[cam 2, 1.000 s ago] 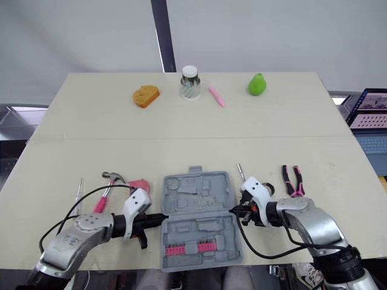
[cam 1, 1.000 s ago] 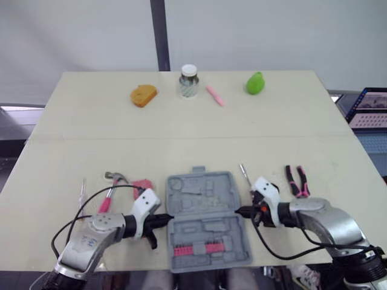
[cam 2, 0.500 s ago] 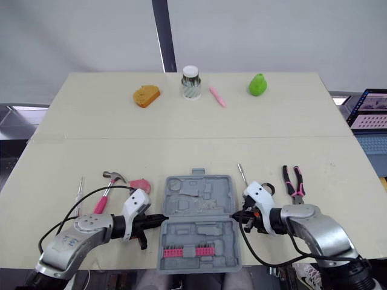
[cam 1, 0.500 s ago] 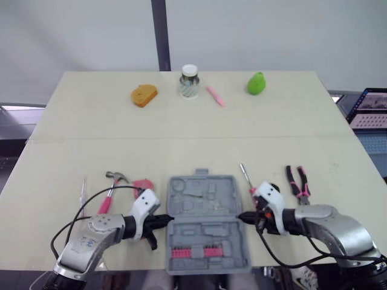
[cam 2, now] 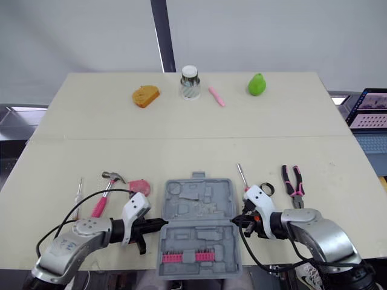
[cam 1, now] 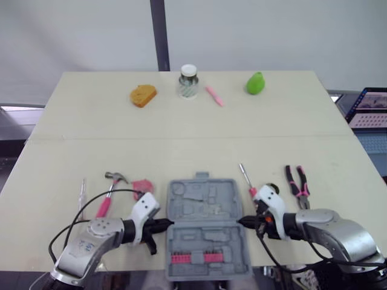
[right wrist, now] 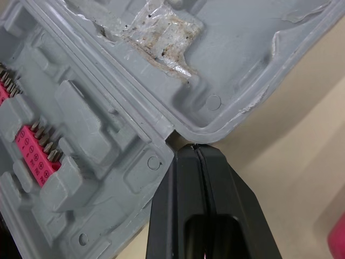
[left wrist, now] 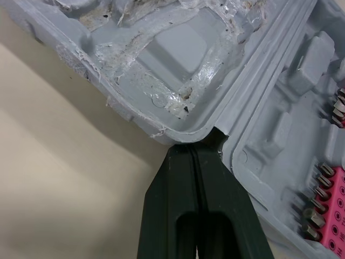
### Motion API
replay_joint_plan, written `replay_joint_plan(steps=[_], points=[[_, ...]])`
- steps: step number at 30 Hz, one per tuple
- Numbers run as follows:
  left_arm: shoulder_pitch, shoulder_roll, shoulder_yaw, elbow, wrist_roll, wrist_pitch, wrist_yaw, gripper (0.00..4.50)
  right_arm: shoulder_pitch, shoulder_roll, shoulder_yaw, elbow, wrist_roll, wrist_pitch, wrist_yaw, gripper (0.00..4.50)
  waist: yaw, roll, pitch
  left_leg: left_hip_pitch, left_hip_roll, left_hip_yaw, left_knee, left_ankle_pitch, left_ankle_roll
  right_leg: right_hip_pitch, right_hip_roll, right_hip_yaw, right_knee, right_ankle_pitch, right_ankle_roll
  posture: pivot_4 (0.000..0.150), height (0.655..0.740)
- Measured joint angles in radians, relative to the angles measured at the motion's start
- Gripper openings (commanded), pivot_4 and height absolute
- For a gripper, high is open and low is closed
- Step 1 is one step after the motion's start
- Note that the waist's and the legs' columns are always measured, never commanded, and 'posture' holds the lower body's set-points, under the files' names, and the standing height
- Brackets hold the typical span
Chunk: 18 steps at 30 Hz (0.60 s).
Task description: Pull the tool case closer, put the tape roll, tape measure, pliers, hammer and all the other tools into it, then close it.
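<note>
Case [cam 1: 199, 208] open flat, long axis front-to-back

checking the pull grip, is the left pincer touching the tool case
Touching. The left wrist view shows the left pincer, fingers shut, its tip pressed into the hinge notch of the tool case.

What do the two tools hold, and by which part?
Nothing is gripped. Left tool and right tool, both shut, touch the case at its hinge ends.
</note>
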Motion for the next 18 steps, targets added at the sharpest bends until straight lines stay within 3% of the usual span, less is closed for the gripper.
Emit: replay_joint_plan(steps=[18], points=[[0.036, 0.012, 0.001, -0.040, -0.022, 0.033, 0.006, 0.00, 0.015, -0.021, -0.011, -0.037, 0.035, 0.021, -0.023, 0.01, 0.001, 0.000, 0.000, 0.000, -0.001, 0.000, -0.001, 0.000, 0.000, 0.000, -0.007, -0.002, 0.000, 0.000, 0.000, 0.150, 0.6950]])
